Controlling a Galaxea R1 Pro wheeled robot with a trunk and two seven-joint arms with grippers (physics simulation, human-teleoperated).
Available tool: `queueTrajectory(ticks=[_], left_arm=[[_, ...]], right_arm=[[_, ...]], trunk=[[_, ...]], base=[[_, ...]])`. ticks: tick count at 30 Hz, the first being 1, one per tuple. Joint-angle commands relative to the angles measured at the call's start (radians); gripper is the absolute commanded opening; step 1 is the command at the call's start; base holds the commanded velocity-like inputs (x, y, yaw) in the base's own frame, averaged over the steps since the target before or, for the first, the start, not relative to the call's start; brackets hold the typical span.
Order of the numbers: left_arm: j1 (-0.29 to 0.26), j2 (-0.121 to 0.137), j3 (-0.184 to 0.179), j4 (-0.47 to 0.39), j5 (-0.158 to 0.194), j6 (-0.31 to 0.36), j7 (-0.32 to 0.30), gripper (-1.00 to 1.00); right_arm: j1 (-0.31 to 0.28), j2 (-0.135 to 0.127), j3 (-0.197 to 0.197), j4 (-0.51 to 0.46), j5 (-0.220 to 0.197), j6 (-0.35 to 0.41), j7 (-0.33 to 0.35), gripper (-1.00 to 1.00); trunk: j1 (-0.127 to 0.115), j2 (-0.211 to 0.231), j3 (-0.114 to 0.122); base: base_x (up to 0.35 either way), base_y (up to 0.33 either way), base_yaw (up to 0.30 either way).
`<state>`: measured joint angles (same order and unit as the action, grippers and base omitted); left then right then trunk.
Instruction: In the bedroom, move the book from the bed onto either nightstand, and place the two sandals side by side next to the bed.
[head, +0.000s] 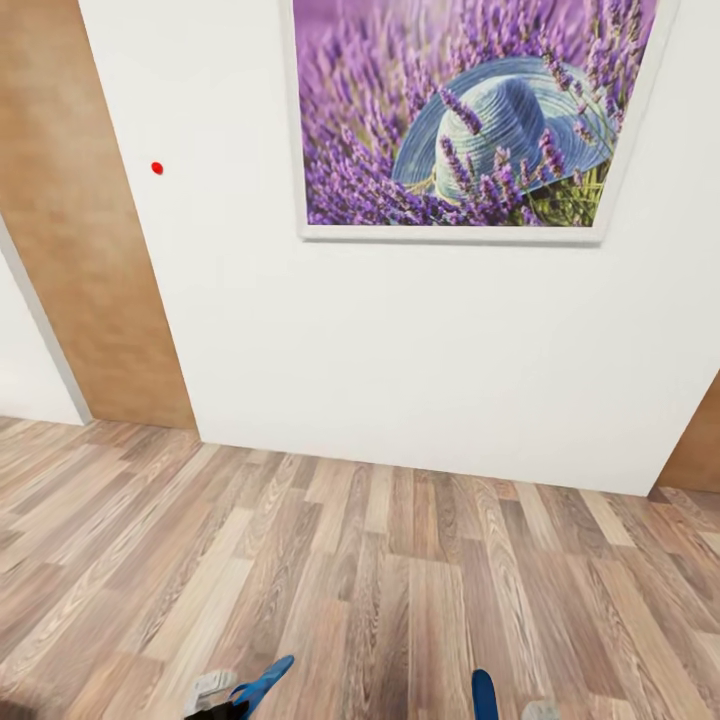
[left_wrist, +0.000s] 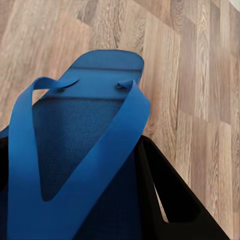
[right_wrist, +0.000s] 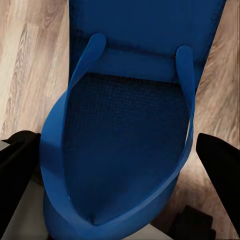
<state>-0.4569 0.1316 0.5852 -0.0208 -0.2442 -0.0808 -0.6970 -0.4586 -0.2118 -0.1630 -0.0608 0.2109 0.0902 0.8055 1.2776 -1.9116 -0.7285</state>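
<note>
Each gripper carries one bright blue sandal above the wood plank floor. In the head view the left sandal (head: 262, 683) juts from my left gripper (head: 215, 697) at the bottom edge. The right sandal (head: 484, 694) sticks up beside my right gripper (head: 540, 711). In the left wrist view the sandal (left_wrist: 85, 125) lies strap side up, with a black finger (left_wrist: 172, 200) against its edge. In the right wrist view the other sandal (right_wrist: 130, 135) sits between two black fingers (right_wrist: 17, 165), one on each side. The book, the bed and the nightstand are out of view.
A white wall (head: 400, 360) stands close in front, bearing a large framed picture (head: 470, 110) of lavender and a blue hat. A small red dot (head: 157, 168) marks the wall. A brown wooden panel (head: 80, 220) rises at the left. Plank floor (head: 350, 570) stretches between me and the wall.
</note>
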Motion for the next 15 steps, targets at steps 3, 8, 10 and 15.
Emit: queueTrajectory(ticks=[3, 8, 10, 15], left_arm=[[-0.001, 0.0, 0.007, 0.001, -0.012, -0.01, -0.001, -1.0], [-0.001, 0.0, 0.007, 0.001, -0.012, -0.01, -0.001, -1.0], [-0.001, 0.0, 0.007, 0.001, -0.012, -0.01, -0.001, -1.0], [-0.001, 0.0, 0.007, 0.001, -0.012, -0.01, -0.001, -1.0]], right_arm=[[0.0, 0.0, -0.01, -0.002, 0.005, 0.009, 0.004, -1.0], [0.0, 0.0, -0.01, -0.002, 0.005, 0.009, 0.004, -1.0], [0.0, 0.0, -0.01, -0.002, 0.005, 0.009, 0.004, -1.0], [0.0, 0.0, -0.01, -0.002, 0.005, 0.009, 0.004, -1.0]], trunk=[[0.0, 0.0, -0.001], [0.0, 0.0, -0.001], [0.0, 0.0, -0.001], [0.0, 0.0, -0.001]], base=[[0.301, -0.092, 0.003], [0.301, -0.091, 0.008], [0.301, -0.076, 0.099], [0.301, -0.022, 0.217]])
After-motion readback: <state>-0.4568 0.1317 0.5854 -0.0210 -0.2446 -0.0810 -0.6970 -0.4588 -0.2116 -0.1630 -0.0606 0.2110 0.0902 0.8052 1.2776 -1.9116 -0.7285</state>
